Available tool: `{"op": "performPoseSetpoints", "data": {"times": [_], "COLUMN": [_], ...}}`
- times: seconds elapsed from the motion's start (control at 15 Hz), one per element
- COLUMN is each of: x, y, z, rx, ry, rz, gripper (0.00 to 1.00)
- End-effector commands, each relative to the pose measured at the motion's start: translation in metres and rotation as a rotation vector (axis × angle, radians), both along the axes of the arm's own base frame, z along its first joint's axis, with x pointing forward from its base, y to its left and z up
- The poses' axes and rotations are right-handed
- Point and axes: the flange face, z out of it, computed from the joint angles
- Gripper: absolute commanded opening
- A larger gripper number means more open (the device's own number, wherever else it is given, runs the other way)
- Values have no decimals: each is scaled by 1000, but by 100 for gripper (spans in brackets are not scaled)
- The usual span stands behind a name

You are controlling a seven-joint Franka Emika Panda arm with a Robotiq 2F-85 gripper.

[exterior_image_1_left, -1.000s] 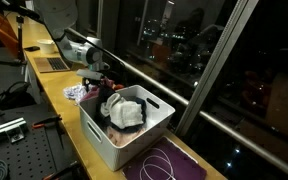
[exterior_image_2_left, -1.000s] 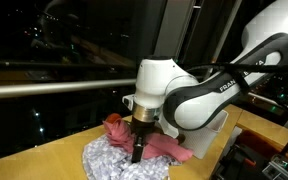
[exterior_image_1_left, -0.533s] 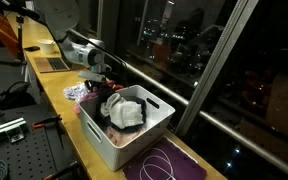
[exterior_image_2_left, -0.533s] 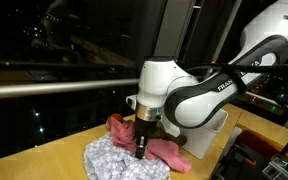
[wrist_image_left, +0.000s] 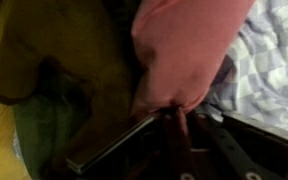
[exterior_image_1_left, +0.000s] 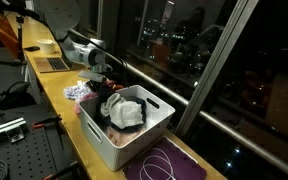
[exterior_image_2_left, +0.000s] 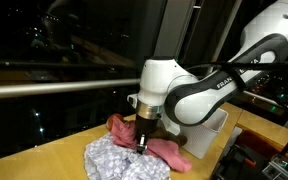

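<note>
Pink cloth [exterior_image_2_left: 169, 150] lies crumpled on surface [exterior_image_2_left: 34, 160], just left of white bin [exterior_image_2_left: 216, 125], overlapping checked cloth [exterior_image_2_left: 109, 160]. Your hand [exterior_image_2_left: 140, 143] stands down on it, clamped on bunched fold; wrist view confirms. Risks, by my judgement: pinch looks shallow, so fold may slip out on lift; checked cloth touching underneath may drag along; loose tail could snag bin rim

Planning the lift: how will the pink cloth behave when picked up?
Probably floppy: the pink cloth lies crumpled and bunches at the gripper. Likely light, its folds look thin. It may drag the checked cloth it touches.
</note>
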Motion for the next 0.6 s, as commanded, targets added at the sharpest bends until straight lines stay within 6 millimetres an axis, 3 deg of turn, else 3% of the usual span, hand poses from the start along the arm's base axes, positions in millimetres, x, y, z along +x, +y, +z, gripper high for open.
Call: {"op": "performPoseSetpoints", "data": {"times": [0.0,0.27,0.53], "x": [-6,-10,-19], "y": [-4,-20,-54], "z": [35,100,176], "rx": [32,63,87], "ry": [-2,-56,-133], "rz": [-7,-41,-84], "gripper": [3,3,3]}}
